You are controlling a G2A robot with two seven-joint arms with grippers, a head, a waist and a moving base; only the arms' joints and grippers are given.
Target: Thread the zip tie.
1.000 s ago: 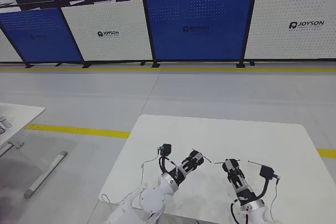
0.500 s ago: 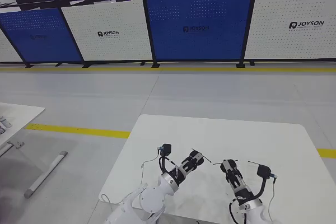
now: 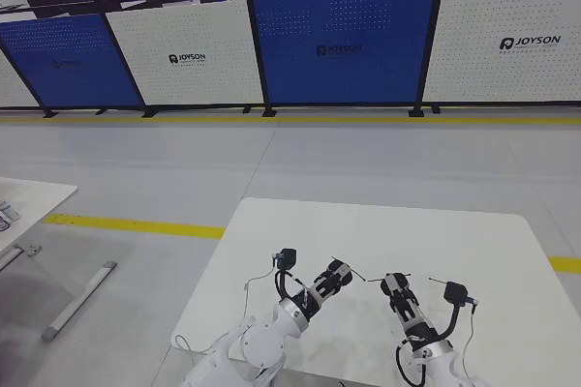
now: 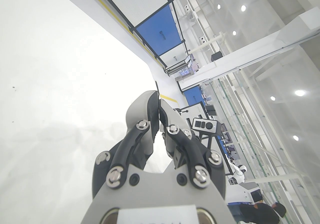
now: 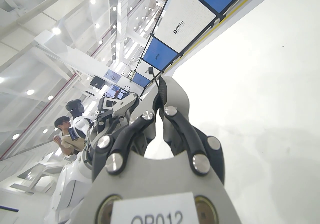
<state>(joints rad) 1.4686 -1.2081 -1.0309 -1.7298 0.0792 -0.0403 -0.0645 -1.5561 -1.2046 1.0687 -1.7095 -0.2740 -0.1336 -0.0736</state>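
White worktop [image 3: 300, 232], grey floor [image 3: 271, 164], blue panels [image 3: 344, 48] beyond; your left pincer [image 4: 158, 97] and right pincer [image 5: 161, 81] are each clamped on the zip tie [image 5: 150, 70].

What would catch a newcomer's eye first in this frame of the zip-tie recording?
The right gripper is shut on a thin black zip tie, whose head pokes out past the fingertips. Beside it, the left gripper is shut on a black strip of which just the tip shows. Both hang above the near part of the white table.
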